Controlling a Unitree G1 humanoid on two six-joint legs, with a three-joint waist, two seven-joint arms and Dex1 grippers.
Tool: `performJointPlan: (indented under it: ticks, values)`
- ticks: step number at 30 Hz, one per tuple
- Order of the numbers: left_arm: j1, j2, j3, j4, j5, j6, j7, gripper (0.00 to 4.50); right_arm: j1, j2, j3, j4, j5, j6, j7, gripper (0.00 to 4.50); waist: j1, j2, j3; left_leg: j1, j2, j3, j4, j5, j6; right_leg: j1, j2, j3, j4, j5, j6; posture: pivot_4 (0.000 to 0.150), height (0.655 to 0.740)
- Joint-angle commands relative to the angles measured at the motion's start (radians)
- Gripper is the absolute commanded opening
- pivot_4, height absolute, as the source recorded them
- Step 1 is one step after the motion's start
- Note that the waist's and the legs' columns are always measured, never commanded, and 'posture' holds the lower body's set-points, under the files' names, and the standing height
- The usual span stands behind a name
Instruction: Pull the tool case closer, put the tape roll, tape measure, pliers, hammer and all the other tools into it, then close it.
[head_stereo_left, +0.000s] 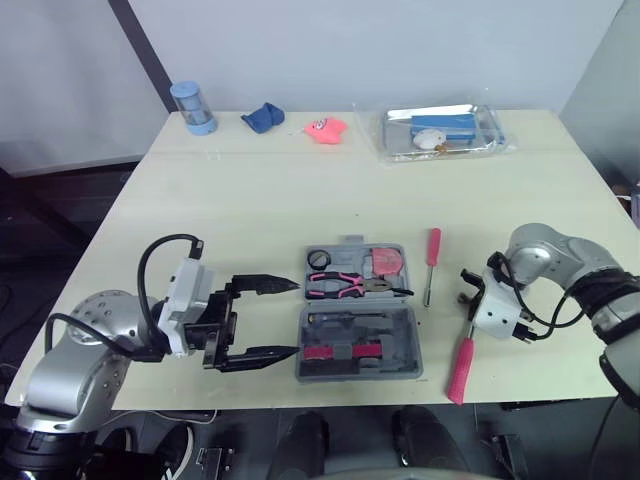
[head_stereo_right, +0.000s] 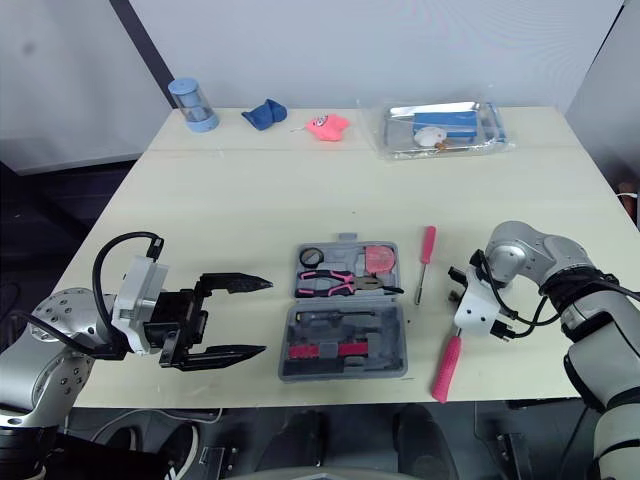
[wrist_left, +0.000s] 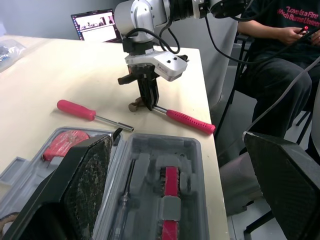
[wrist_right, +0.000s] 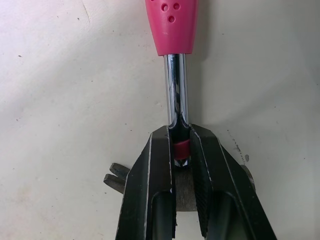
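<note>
Nearest the counter's (head_stereo_left: 250, 210) front edge, the tool case (head_stereo_left: 408, 350) lies open at centre. The left gripper (head_stereo_right: 262, 317) hovers just beside the case's left side with its fingers released and empty. To the right of the case, the right gripper (wrist_right: 180, 137) has its fingers clenched on the hammer (head_stereo_left: 462, 365), grasping the metal shaft just behind the head. The pink handle points toward the front edge, and the hammer appears to rest on the counter.

In the case's farther half sit the pliers (head_stereo_left: 345, 286), the tape roll (head_stereo_left: 319, 259) and the tape measure (head_stereo_left: 385, 262). A red screwdriver (head_stereo_left: 431, 262) lies loose between the case and the right arm. At the far edge stand a blue cup (head_stereo_left: 193, 107) and a clear tray (head_stereo_left: 500, 145), outside the task.

Step in hand, as judged: loading the hammer. The next move calls for swinging it round to the right of the case, so that its pink handle points toward the far edge. The screwdriver and the closing remain.
</note>
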Motion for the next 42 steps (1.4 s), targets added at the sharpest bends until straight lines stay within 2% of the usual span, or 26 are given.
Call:
performJointPlan:
  ticks: [1, 5, 8, 12, 24, 28, 32, 42]
  values:
    - [0.000, 0.000, 0.009, -0.040, -0.013, -0.002, 0.003, 4.50, 0.024, -0.045, -0.026, -0.051, 0.061, 0.072, 0.053, 0.05, 0.001, 0.000, 0.000, 0.000, 0.000, 0.000, 0.000, 0.000, 0.000, 0.000, 0.000, 0.000, 0.000, 0.000, 0.000, 0.150, 0.7400]
    - [0.000, 0.000, 0.008, -0.042, -0.014, -0.002, 0.005, 4.50, 0.076, -0.115, -0.071, -0.159, 0.182, 0.189, 0.132, 0.05, 0.009, 0.002, 0.002, -0.001, -0.001, 0.000, 0.000, 0.000, 0.001, 0.000, -0.001, 0.000, 0.000, 0.000, 0.000, 0.150, 0.7400]
    - [0.002, -0.001, 0.008, -0.045, -0.014, -0.003, 0.007, 4.50, 0.147, -0.182, -0.135, -0.282, 0.285, 0.358, 0.175, 0.05, 0.007, 0.004, 0.003, -0.001, -0.001, 0.000, 0.000, -0.001, 0.001, 0.000, 0.000, 0.000, 0.000, 0.000, 0.000, 0.150, 0.7400]
    - [0.001, -0.008, 0.000, -0.046, -0.013, -0.005, 0.012, 4.50, 0.313, -0.247, -0.307, -0.553, 0.369, 0.861, 0.076, 0.05, 0.015, 0.005, 0.004, -0.001, -0.001, -0.001, 0.000, -0.001, 0.001, -0.001, -0.001, 0.000, 0.000, 0.000, 0.000, 0.150, 0.7400]
    - [-0.024, -0.002, -0.001, -0.023, -0.020, 0.001, -0.015, 4.50, 0.688, -0.224, -0.624, -1.148, 0.533, 1.931, -0.244, 0.05, 0.032, 0.005, 0.004, -0.003, -0.001, -0.001, 0.001, -0.001, 0.001, -0.001, -0.001, -0.001, 0.000, 0.000, 0.000, 0.150, 0.7400]
    - [-0.031, -0.015, -0.006, -0.028, -0.030, 0.011, -0.014, 4.50, 0.688, -0.100, -0.692, -1.249, 0.527, 2.345, -0.447, 0.05, 0.027, 0.005, 0.004, -0.002, -0.001, -0.001, 0.000, -0.001, 0.002, -0.001, 0.000, -0.001, 0.000, 0.000, 0.000, 0.150, 0.7400]
    - [-0.041, -0.018, -0.009, -0.023, -0.033, 0.015, -0.020, 4.50, 0.672, 0.086, -0.787, -1.324, 0.518, 2.569, -0.612, 0.05, 0.027, 0.005, 0.004, -0.002, -0.001, -0.001, 0.000, -0.001, 0.002, -0.001, 0.000, -0.001, 0.000, 0.000, 0.000, 0.150, 0.7400]
    - [-0.061, 0.009, -0.013, -0.014, -0.051, 0.030, -0.087, 4.50, 0.773, 0.369, -0.884, -1.433, 0.572, 2.610, -0.884, 0.05, 0.024, 0.005, 0.004, -0.003, -0.001, -0.002, -0.001, -0.001, 0.002, -0.001, 0.000, -0.002, 0.000, 0.000, 0.000, 0.150, 0.7400]
